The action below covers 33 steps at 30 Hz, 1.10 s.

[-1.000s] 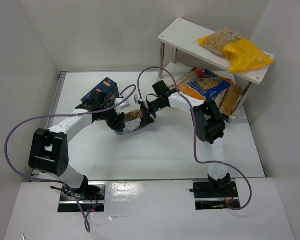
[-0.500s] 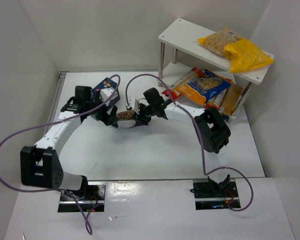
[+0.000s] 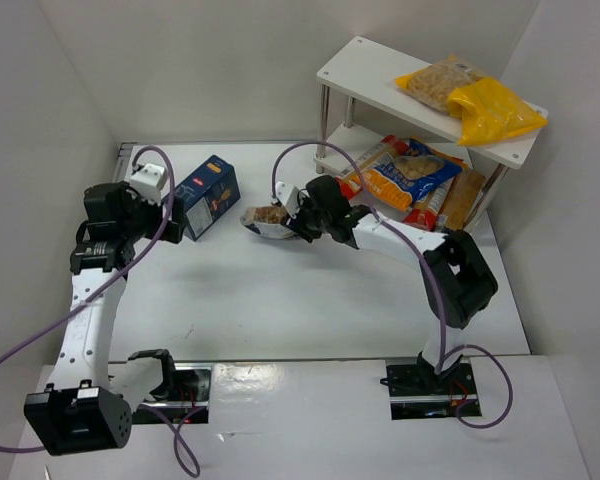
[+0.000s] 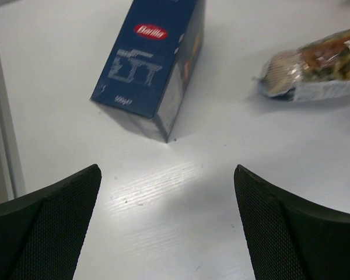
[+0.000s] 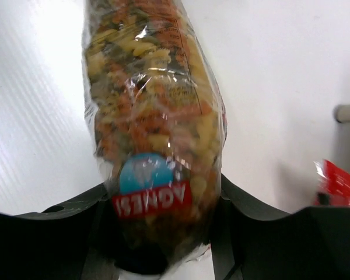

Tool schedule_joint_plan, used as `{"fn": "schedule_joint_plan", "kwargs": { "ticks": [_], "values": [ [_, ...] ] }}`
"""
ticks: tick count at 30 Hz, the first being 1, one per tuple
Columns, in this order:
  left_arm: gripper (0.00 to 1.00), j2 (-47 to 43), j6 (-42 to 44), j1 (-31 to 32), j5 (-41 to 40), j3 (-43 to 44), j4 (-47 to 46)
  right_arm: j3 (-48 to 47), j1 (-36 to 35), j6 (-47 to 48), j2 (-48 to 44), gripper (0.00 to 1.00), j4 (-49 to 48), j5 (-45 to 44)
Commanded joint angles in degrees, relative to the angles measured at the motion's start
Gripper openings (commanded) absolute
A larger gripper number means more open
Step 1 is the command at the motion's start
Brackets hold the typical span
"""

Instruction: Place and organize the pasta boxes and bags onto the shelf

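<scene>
A clear bag (image 5: 154,116) of tan, orange and green pasta with a blue-red label is clamped between the fingers of my right gripper (image 5: 163,192). In the top view that gripper (image 3: 292,222) holds the bag (image 3: 265,218) just above the table, left of the shelf (image 3: 360,72). A dark blue pasta box (image 3: 206,194) lies on the table at the back left. My left gripper (image 3: 165,215) stands open just left of the box. In the left wrist view the box (image 4: 151,58) lies ahead of the wide-open gripper (image 4: 166,175), with the bag (image 4: 315,64) at the far right.
Two yellow bags (image 3: 470,100) lie on the shelf's top board. Blue-orange bags (image 3: 410,172) and other packets crowd its lower board. A silver shelf leg (image 5: 347,112) and a red packet corner (image 5: 338,181) show right of the held bag. White walls enclose the table.
My left gripper opened, let go of the clear bag and drew back to the left beside the box. My right gripper now holds the bag alone, a little further back.
</scene>
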<state>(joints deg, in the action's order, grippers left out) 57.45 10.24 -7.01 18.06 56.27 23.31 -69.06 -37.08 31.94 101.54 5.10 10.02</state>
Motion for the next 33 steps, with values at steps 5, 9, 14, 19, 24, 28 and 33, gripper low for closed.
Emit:
{"fn": "schedule_joint_plan", "kwargs": {
  "ticks": [5,9,14,19,24,28,33],
  "values": [
    [1.00,-2.6,-3.5,-4.1,-0.8,-2.3,-0.4,1.2,-0.2,-1.8,-10.5,0.00,-10.7,-7.6],
    [1.00,-2.6,-3.5,-4.1,-0.8,-2.8,-0.9,4.4,-0.9,-0.8,-11.7,0.00,-12.2,-8.4],
    [1.00,-2.6,-3.5,-4.6,-0.8,-2.8,-0.9,7.3,-3.3,2.8,-11.7,0.00,-14.1,-10.8],
    [1.00,-2.6,-3.0,-4.6,-0.8,-3.4,-1.4,11.1,-8.4,6.6,-11.7,0.00,-17.3,-16.1],
    [1.00,-3.1,-2.9,-4.6,-0.8,-3.4,-1.9,13.2,-10.5,8.4,-10.7,0.00,-16.6,-16.1],
    [1.00,-3.7,-2.9,-4.6,-0.8,-3.4,-2.0,15.5,-11.3,8.4,-10.7,0.00,-17.8,-15.6],
    [1.00,-3.7,-2.4,-4.6,-0.1,-3.4,-2.0,15.5,-11.3,6.8,-13.3,0.00,-17.8,-15.7]
  ]
}}
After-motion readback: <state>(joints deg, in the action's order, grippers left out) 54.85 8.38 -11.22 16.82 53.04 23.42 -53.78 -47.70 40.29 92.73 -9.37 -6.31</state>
